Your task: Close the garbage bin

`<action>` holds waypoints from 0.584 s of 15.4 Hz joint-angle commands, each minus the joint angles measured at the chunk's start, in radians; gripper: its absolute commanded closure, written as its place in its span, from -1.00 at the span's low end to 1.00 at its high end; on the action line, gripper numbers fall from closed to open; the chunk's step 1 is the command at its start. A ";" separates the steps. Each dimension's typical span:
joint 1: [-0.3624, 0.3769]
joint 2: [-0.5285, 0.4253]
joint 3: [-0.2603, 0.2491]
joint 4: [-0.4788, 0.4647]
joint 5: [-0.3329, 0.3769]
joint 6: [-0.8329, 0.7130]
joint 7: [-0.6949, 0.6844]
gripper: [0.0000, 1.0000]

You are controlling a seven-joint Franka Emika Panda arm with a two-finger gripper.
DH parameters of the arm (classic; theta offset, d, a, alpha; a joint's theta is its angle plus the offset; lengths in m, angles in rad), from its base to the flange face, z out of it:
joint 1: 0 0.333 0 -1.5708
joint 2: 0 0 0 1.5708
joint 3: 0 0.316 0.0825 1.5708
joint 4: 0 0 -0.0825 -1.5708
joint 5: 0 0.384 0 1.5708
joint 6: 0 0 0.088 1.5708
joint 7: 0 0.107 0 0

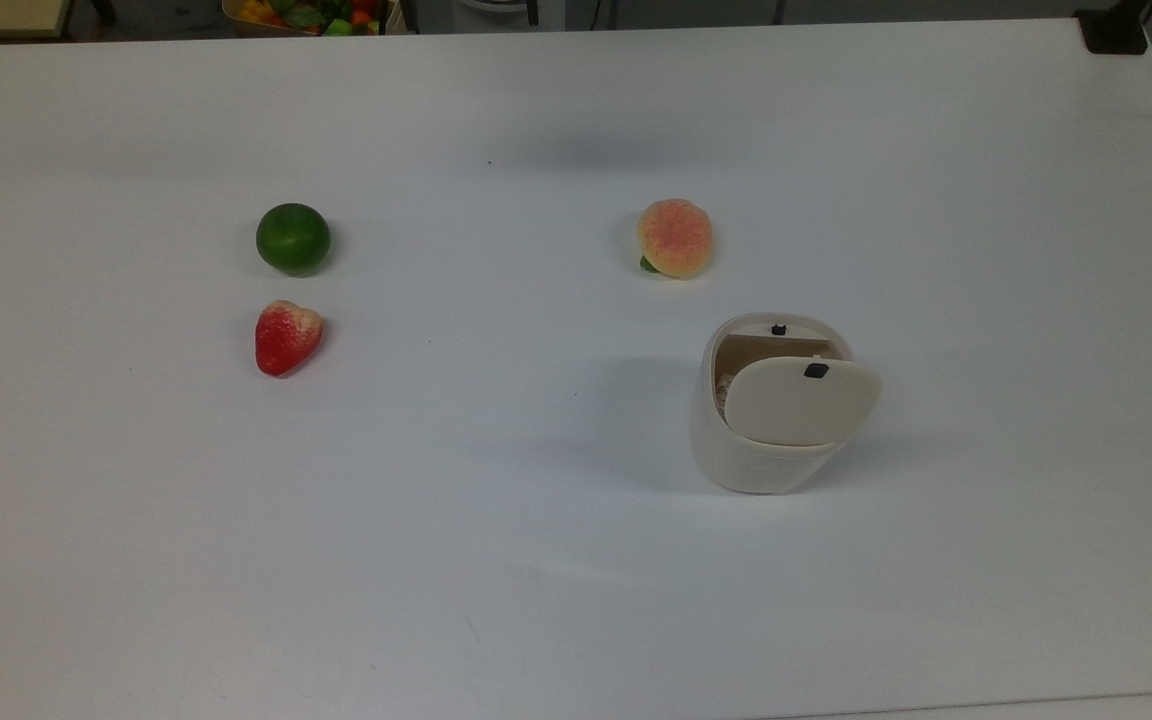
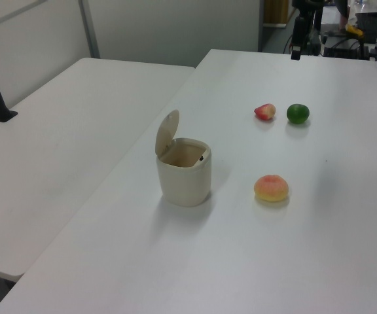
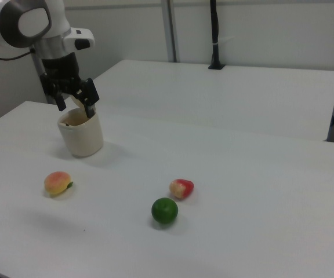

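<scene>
Garbage bin (image 1: 756,455) stands upright on white table (image 1: 536,560), lid (image 1: 801,400) up and open, hinged at the side away from the peach; mouth uncovered. Top view: small black latch mark on lid's inner face, second black mark on bin rim opposite. Left view: bin (image 2: 184,180) with lid (image 2: 167,133) tilted up short of vertical on the left view's left side of the bin. Something pale inside the bin, can't tell what.

Gripper (image 3: 73,103) seen in right view, hanging high and well away from the bin (image 3: 82,136), fingers pointing down and spread apart, nothing between them. One finger (image 3: 89,107) only looks to overlap the bin's mouth from that view; no contact with the lid. Arm (image 3: 33,26) rises toward the right view's upper left.

Relative to bin: peach (image 1: 675,238) near, just beyond the latch side of the rim in the top view, apart from the bin. Strawberry (image 1: 286,337) and green lime (image 1: 293,239) well away from bin toward the top view's left, near each other, not touching. Second white table (image 2: 57,150) beside the bin's table, on the lid side in the left view.
</scene>
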 commanded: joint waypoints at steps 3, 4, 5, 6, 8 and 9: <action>0.021 0.000 -0.012 -0.001 0.017 0.018 -0.022 -0.23; 0.022 0.002 -0.012 0.000 0.018 0.019 -0.024 0.05; 0.022 0.002 -0.012 0.000 0.024 0.021 -0.021 0.35; 0.024 0.003 -0.012 0.000 0.033 0.021 -0.021 0.53; 0.024 0.005 -0.012 -0.001 0.058 0.050 -0.019 0.98; 0.024 0.006 -0.012 -0.001 0.060 0.050 -0.019 1.00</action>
